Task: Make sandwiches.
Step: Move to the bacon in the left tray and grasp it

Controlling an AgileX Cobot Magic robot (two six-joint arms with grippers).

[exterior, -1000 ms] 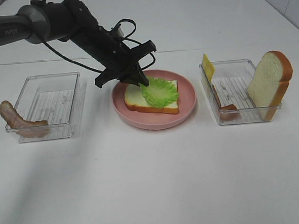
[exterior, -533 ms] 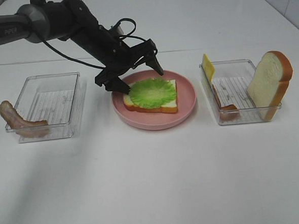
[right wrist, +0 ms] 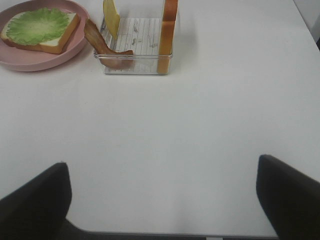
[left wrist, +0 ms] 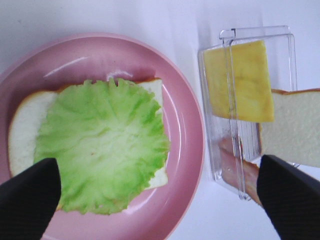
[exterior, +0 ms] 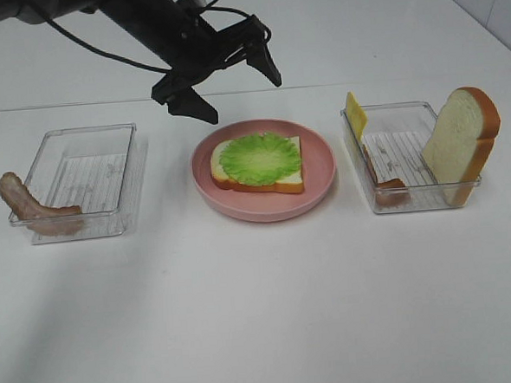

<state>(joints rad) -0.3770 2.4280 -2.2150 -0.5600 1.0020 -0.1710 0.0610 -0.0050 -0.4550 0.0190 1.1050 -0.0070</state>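
On the pink plate (exterior: 321,180) lies one white bread slice (exterior: 287,183) with the frilly green lettuce leaf (exterior: 260,157) flat on top; the same lettuce (left wrist: 102,145) fills the left wrist view. My left gripper (exterior: 239,97) hovers open above the plate's far side, holding nothing, its dark fingers (left wrist: 27,200) wide apart. A second bread slice (exterior: 461,142) leans upright in the right tray (exterior: 407,108), with a yellow cheese slice (exterior: 355,114) and a bacon strip (exterior: 389,186). My right gripper (right wrist: 160,172) stands open over bare table, outside the high view.
The clear left tray (exterior: 83,133) holds only a bacon strip (exterior: 29,208), which drapes over its left front corner. White tabletop stretches in front of the plate and both trays.
My left gripper opened and let go of the lettuce, which now lies flat on the bread. The gripper then rose up and back from the plate.
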